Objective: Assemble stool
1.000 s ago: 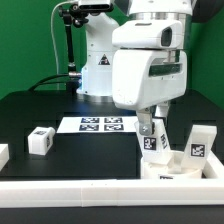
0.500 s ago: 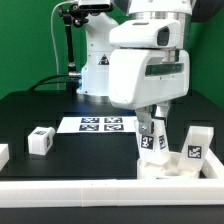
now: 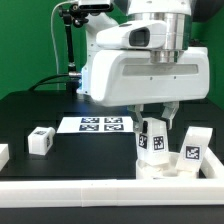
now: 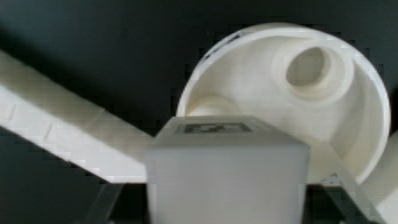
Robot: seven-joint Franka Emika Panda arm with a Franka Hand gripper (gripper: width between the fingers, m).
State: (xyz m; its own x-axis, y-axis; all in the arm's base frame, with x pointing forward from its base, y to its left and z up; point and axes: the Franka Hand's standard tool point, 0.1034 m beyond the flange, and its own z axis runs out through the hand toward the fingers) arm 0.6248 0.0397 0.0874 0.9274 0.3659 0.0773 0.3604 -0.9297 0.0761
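My gripper (image 3: 152, 122) is shut on a white stool leg (image 3: 151, 140) with a marker tag, held upright over the round seat disc (image 3: 170, 168) at the front of the exterior view's right. In the wrist view the leg (image 4: 222, 165) fills the middle, and the seat disc (image 4: 294, 95) with a round socket hole lies just beyond it. A second leg (image 3: 193, 147) leans at the disc's far right side. A third leg (image 3: 40, 140) lies apart on the black table at the exterior view's left.
The marker board (image 3: 99, 125) lies on the table behind the disc. A long white border rail (image 3: 70, 190) runs along the front edge and shows in the wrist view (image 4: 71, 125). A white block (image 3: 3, 155) sits at the far left edge. The arm's white body (image 3: 150, 65) hangs over the right half.
The wrist has turned, so the arm's white housing now looks wider. The held leg is still over the seat disc.
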